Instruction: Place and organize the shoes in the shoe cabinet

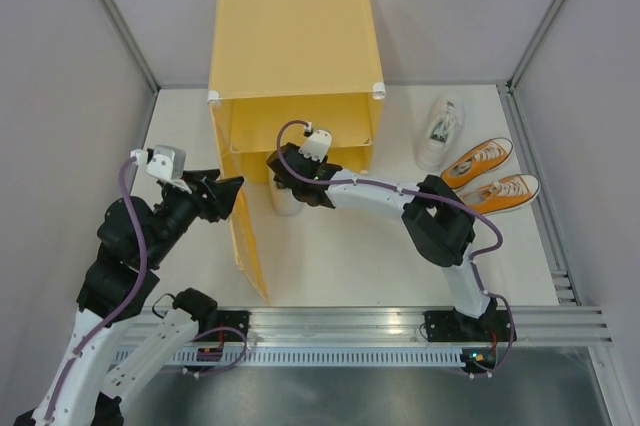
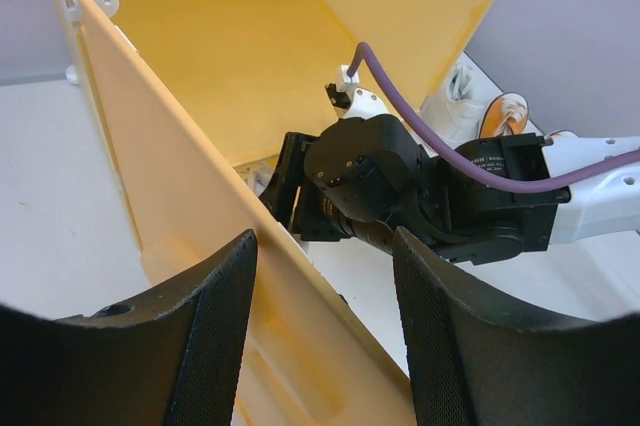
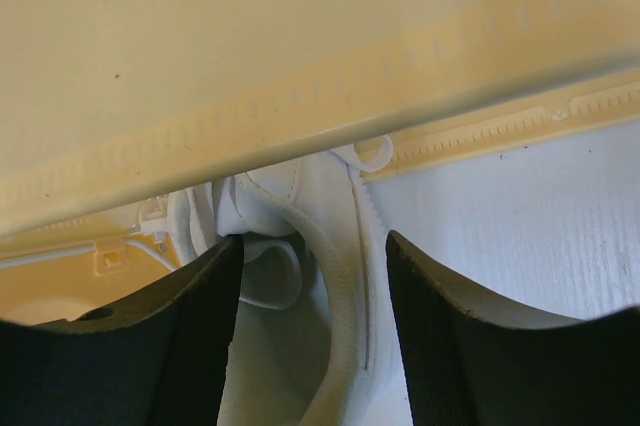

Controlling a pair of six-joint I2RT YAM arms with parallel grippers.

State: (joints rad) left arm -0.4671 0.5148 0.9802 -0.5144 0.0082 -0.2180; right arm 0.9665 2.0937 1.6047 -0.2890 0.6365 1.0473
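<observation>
The yellow shoe cabinet [image 1: 295, 36] stands at the back of the table with its door [image 1: 245, 231] swung open toward me. My left gripper [image 1: 232, 196] is open, and its jaws straddle the door's edge [image 2: 180, 206]. My right gripper [image 1: 285, 178] is at the lower compartment's mouth, open around the collar and side of a white shoe [image 3: 330, 246], one finger inside the shoe. That shoe [image 1: 285, 202] lies at the opening. The second white shoe [image 1: 440, 131] and the two orange shoes [image 1: 478, 161] [image 1: 500, 191] lie to the right of the cabinet.
A yellow cabinet panel [image 3: 250, 76] hangs just above my right gripper [image 3: 313, 276]. My right arm's wrist [image 2: 370, 176] is close beyond the door from my left gripper [image 2: 325, 286]. A metal rail [image 1: 400, 321] runs along the near table edge. Grey walls enclose the table.
</observation>
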